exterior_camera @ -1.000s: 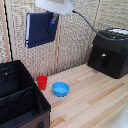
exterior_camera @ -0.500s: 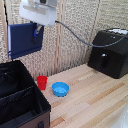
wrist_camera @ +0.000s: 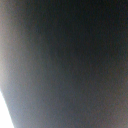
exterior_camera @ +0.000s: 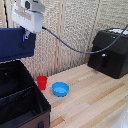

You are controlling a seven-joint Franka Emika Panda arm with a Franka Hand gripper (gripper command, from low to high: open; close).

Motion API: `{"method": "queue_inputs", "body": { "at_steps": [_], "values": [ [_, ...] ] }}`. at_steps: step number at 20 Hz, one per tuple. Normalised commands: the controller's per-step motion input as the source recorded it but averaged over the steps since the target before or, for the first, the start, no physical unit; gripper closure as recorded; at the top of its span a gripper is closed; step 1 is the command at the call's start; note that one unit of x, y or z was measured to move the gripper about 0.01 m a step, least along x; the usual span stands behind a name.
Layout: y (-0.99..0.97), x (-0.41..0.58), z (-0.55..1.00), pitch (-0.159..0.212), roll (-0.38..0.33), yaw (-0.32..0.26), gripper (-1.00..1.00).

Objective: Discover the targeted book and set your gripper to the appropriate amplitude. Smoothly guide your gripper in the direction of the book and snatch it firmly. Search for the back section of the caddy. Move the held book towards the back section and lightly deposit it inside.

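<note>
Carried further toward the exterior view's left since half a second ago, one book (exterior_camera: pixel 15 44) now hangs above one caddy (exterior_camera: pixel 20 100).

Two compartments show in the caddy; one black machine (exterior_camera: pixel 109 52), one blue bowl (exterior_camera: pixel 60 89) and one red cup (exterior_camera: pixel 42 82) sit on the counter (exterior_camera: pixel 95 100). One end effector (exterior_camera: pixel 25 36) is clamped on the book's upper edge. Wrist view: only dark blur.

No readable text, labels, brands or nos. anywhere in either view. Book (exterior_camera: pixel 15 44) cover by the fingers (exterior_camera: pixel 25 36) is plain navy, no title visible; the black machine (exterior_camera: pixel 111 52) shows no legible marking. Wrist view is just dark blur, nothing to read.
</note>
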Motion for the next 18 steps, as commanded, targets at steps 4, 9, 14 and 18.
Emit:
{"method": "queue_inputs", "body": {
  "at_steps": [4,9,14,18],
  "values": [
    [0.84,0.047,0.26,0.044,-0.032,-0.059,1.00],
    [0.69,0.304,0.12,0.119,-0.084,-0.013,1.00],
    [0.04,0.623,0.00,0.036,-0.083,0.033,1.00],
    [0.03,0.476,0.00,0.011,-0.079,0.029,1.00]
  ]
}}
